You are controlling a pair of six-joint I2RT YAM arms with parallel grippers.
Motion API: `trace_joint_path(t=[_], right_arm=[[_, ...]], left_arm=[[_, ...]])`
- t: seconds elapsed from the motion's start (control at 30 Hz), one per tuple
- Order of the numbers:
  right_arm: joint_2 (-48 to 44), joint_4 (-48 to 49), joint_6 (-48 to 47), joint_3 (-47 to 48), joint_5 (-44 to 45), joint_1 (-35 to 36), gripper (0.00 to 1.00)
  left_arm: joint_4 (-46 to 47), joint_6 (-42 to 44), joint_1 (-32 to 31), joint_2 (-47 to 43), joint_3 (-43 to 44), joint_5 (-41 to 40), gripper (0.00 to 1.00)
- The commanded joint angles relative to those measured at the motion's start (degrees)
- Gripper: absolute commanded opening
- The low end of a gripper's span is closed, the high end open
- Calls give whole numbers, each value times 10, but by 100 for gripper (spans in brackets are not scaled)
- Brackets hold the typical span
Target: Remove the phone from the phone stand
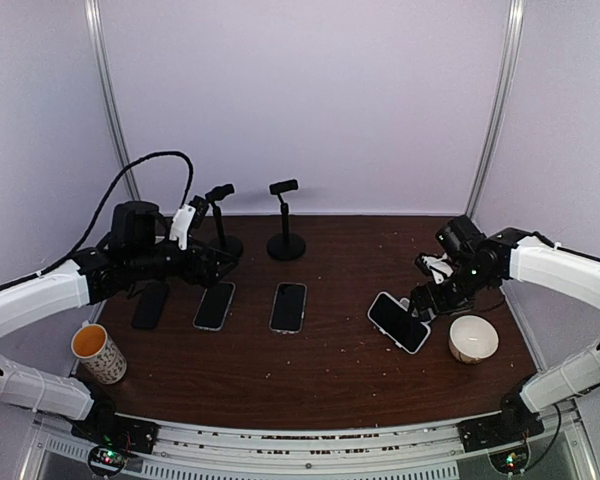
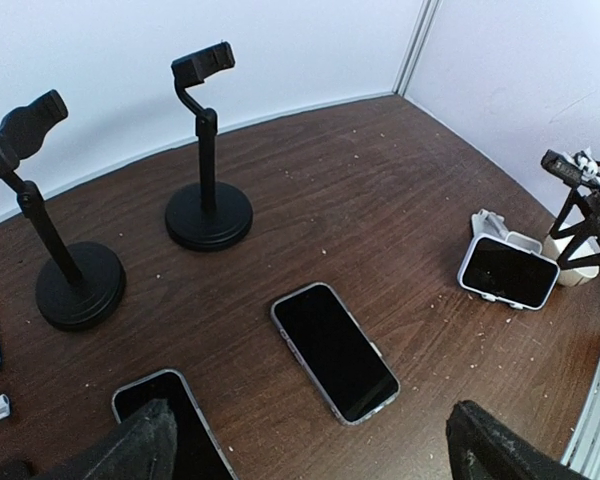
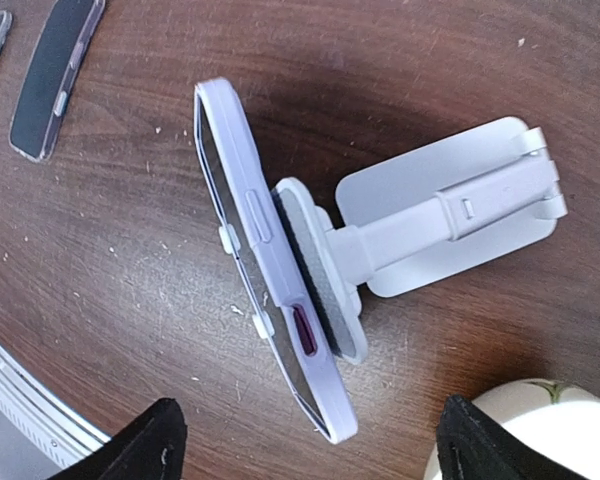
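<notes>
Gaping wide, the right hand (image 3: 315, 440) hovers over a lilac-cased phone (image 3: 250, 200) on its white stand (image 3: 450, 215).

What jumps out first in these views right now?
The phone propped on its white stand at the right of the table, with the open right gripper hovering over it. Next, three phones lying flat left of centre, and two empty black stands behind them.
</notes>
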Motion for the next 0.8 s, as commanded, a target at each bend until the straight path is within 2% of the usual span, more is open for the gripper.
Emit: trace_joint_path(t=[0.0, 0.4, 0.63, 0.77], right_arm=[[25, 31, -7, -21, -34, -9, 87], [26, 22, -16, -32, -73, -10, 61], [28, 26, -18, -39, -100, -8, 42], [23, 22, -16, -38, -103, -5, 38]], left_arm=[[37, 3, -2, 2, 19, 5, 98], [45, 5, -2, 23, 19, -1, 98], [45, 5, -3, 35, 22, -2, 98], [44, 5, -2, 37, 21, -3, 98]])
